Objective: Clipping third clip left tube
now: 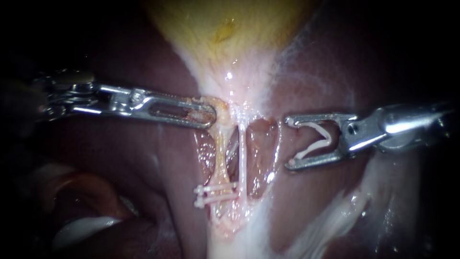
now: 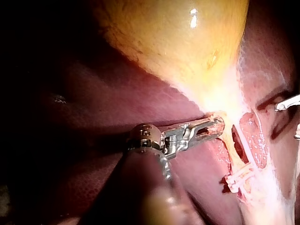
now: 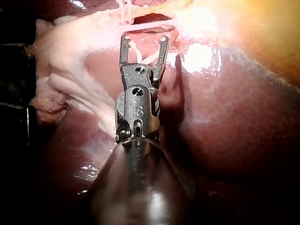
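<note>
My left instrument (image 1: 210,115) comes in from the left, its jaws shut on yellowish tissue at the gallbladder's (image 1: 230,29) neck, just above the left tube (image 1: 220,156). Two white clips (image 1: 214,193) sit low on that tube. The thin white right tube (image 1: 242,153) runs beside it. My right instrument (image 1: 288,142) stands right of both tubes and apart from them. Its jaws are spread wide and hold a white clip (image 1: 314,139) between them. In the right wrist view the same jaws (image 3: 144,40) point at the tubes.
Dark red liver (image 1: 143,158) lies on both sides of the tubes. A thin strand (image 1: 277,148) runs between the right tube and my right instrument. Pale fatty tissue (image 1: 335,220) spreads at the lower right.
</note>
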You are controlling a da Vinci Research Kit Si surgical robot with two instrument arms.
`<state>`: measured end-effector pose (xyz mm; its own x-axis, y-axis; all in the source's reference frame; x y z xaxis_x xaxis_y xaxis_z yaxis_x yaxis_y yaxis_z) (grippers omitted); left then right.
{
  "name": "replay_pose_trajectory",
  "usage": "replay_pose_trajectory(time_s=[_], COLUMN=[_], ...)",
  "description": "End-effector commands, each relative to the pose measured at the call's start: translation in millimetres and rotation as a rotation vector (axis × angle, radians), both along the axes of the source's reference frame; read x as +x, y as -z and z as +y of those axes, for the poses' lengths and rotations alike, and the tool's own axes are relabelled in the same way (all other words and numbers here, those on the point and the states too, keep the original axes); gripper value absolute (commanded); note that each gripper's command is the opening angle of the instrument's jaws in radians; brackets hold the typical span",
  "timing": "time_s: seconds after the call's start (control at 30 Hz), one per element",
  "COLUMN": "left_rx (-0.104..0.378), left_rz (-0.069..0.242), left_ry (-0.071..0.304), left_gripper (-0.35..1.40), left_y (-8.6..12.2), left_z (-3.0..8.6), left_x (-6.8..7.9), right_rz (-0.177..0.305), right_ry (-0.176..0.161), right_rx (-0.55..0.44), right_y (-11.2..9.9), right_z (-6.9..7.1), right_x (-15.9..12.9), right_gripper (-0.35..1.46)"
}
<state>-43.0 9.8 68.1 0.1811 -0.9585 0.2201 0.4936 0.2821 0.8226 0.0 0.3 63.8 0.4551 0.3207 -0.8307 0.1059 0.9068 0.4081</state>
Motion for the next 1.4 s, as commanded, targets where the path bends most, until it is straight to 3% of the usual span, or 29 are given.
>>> replay_pose_trajectory(time_s=[0.03, 0.2, 0.5, 0.67, 1.0, 1.4], left_rx=[0.0, 0.004, 0.017, 0.02, 0.015, 0.008], left_rz=[0.0, -0.002, -0.005, -0.025, -0.023, -0.02], left_ry=[0.0, -0.002, -0.009, 0.005, 0.004, 0.005], left_gripper=[-0.35, -0.35, -0.35, -0.35, -0.35, -0.35], left_y=[0.1, 1.0, 5.0, 6.9, 7.2, 7.4], left_z=[0.0, 0.0, 0.7, 1.0, 0.6, 0.2], left_x=[0.1, 0.7, 2.5, 3.0, 2.9, 2.6], right_rz=[0.0, 0.003, 0.003, 0.007, 0.01, 0.001], right_ry=[0.0, -0.002, -0.002, -0.001, -0.005, -0.028], right_rx=[-0.001, 0.006, 0.006, 0.008, 0.028, 0.092], right_y=[0.0, 0.0, 0.1, 0.2, 0.3, -2.0], right_z=[0.0, 0.0, -0.1, -0.1, -0.4, -2.2], right_x=[0.0, 0.0, 0.1, 0.1, 1.0, 6.8], right_gripper=[0.5, 0.5, 0.5, 0.5, 0.5, 0.5])
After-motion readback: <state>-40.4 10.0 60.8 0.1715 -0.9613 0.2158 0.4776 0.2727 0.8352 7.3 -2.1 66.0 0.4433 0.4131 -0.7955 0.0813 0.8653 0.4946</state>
